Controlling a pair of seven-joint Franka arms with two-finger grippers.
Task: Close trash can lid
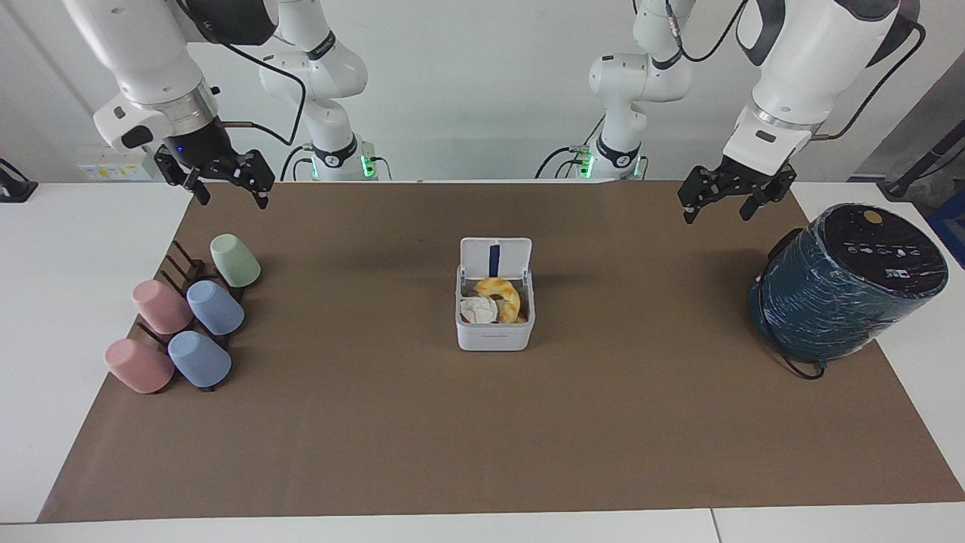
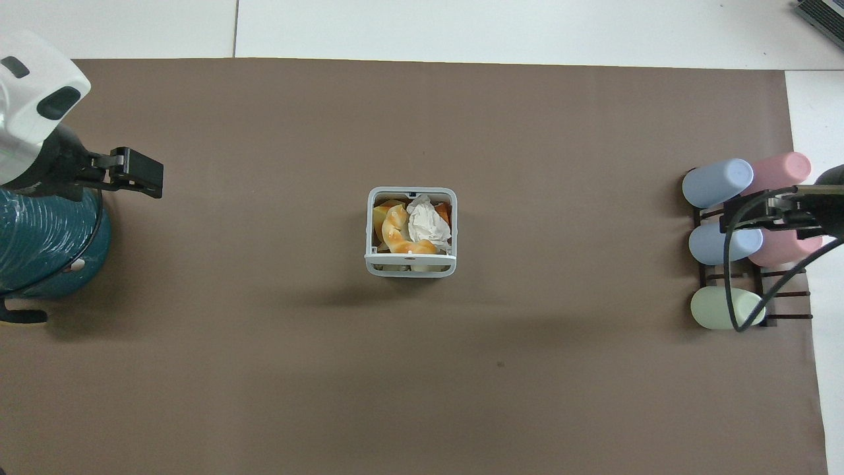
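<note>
The trash can (image 1: 494, 332) is a small white cube in the middle of the brown mat; it also shows in the overhead view (image 2: 410, 198). Its lid (image 1: 495, 260) stands open and upright on the edge nearer to the robots, blue strip showing; from overhead the lid (image 2: 411, 265) is seen edge-on. A bread ring and crumpled paper lie inside. My left gripper (image 1: 724, 200) (image 2: 138, 175) is open and empty, raised beside the teal appliance. My right gripper (image 1: 226, 181) (image 2: 752, 218) is open and empty, raised over the cup rack. Both are far from the can.
A large dark teal cylindrical appliance (image 1: 848, 283) (image 2: 46, 244) with a black top stands at the left arm's end. A dark rack with several pastel cups (image 1: 185, 317) (image 2: 745, 244) stands at the right arm's end.
</note>
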